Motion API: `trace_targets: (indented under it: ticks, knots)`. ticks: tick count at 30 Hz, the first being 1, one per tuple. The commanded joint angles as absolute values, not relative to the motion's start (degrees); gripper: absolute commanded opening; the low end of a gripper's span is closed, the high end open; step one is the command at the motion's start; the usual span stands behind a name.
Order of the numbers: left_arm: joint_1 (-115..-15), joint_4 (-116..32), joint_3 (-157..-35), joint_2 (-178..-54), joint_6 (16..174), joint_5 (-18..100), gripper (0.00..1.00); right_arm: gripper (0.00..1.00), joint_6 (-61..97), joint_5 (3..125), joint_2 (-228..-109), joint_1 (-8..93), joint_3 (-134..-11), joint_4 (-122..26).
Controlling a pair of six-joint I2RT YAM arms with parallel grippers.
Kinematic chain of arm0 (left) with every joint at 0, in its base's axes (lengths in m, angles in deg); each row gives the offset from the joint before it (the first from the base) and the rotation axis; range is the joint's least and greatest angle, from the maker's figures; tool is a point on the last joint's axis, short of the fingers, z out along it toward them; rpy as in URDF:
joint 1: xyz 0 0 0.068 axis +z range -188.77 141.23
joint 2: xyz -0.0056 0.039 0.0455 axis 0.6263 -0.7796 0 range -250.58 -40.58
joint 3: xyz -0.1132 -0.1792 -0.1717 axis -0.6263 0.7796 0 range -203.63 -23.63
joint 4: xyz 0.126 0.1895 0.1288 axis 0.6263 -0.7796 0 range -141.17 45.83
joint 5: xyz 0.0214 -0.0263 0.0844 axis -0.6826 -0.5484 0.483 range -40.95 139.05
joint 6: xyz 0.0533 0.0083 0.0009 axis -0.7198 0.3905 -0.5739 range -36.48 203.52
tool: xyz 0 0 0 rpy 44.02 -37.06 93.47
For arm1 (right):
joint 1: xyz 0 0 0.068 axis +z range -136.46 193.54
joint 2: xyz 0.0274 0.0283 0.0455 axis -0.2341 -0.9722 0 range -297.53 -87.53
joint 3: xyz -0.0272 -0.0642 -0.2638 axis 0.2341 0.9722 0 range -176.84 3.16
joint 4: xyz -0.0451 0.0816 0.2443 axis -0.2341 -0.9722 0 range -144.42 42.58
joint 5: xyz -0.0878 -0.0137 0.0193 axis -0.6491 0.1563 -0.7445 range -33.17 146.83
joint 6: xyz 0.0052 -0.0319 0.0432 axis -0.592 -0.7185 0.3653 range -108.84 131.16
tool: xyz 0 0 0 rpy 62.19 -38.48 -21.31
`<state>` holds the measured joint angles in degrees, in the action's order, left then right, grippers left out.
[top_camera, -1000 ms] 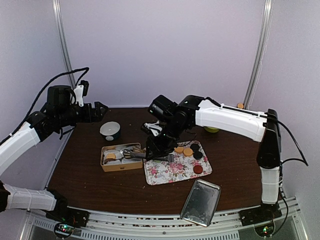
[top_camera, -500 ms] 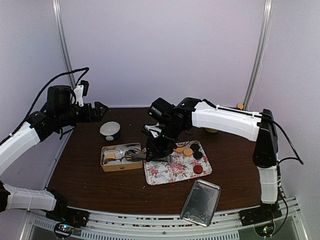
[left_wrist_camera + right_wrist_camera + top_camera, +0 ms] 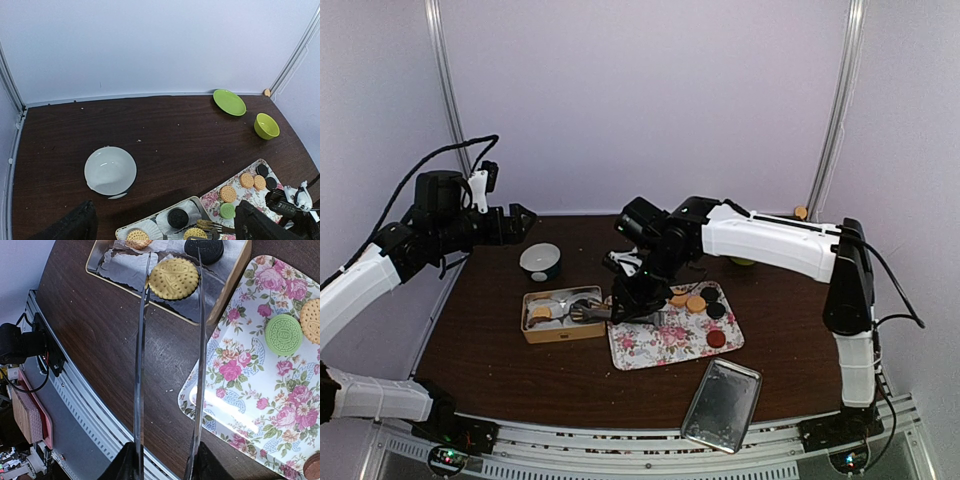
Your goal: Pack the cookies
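Observation:
My right gripper (image 3: 632,298) (image 3: 162,465) is shut on metal tongs (image 3: 140,355), whose two blades reach into the tan box (image 3: 563,333). The tong tips hold an orange-yellow cookie (image 3: 174,278). A black cookie (image 3: 203,249) and another yellow one (image 3: 134,235) lie in the box. On the floral tray (image 3: 660,350) lie orange (image 3: 696,303), black (image 3: 717,310), dark red (image 3: 716,339) and green (image 3: 283,334) cookies. My left gripper (image 3: 520,222) is open and empty, raised at the far left.
A white bowl (image 3: 540,261) stands behind the box. A metal lid (image 3: 722,404) lies at the front right edge. A green plate (image 3: 229,102) and a yellow-green bowl (image 3: 266,125) sit at the back right.
My right arm has shifted a little to the left; the tongs stay over the box. The left arm has not moved.

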<state>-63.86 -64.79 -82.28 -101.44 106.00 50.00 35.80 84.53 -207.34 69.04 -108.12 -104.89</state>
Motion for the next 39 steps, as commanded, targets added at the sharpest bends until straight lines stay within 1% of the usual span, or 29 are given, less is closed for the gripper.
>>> trace_targets:
  ticks: [1,17,39]
  knots:
    - [-63.53,-62.01,-83.75,-101.73,106.37,49.05,0.98,0.36,35.85,84.68,-208.19,68.67,-108.91,-103.76]
    - [-63.56,-62.01,-83.75,-101.44,106.46,48.83,0.98,0.36,37.14,81.81,-209.04,68.72,-108.3,-102.96]
    - [-63.56,-62.01,-83.75,-101.5,106.46,48.7,0.98,0.42,37.43,83.22,-209.79,69.12,-107.49,-102.2]
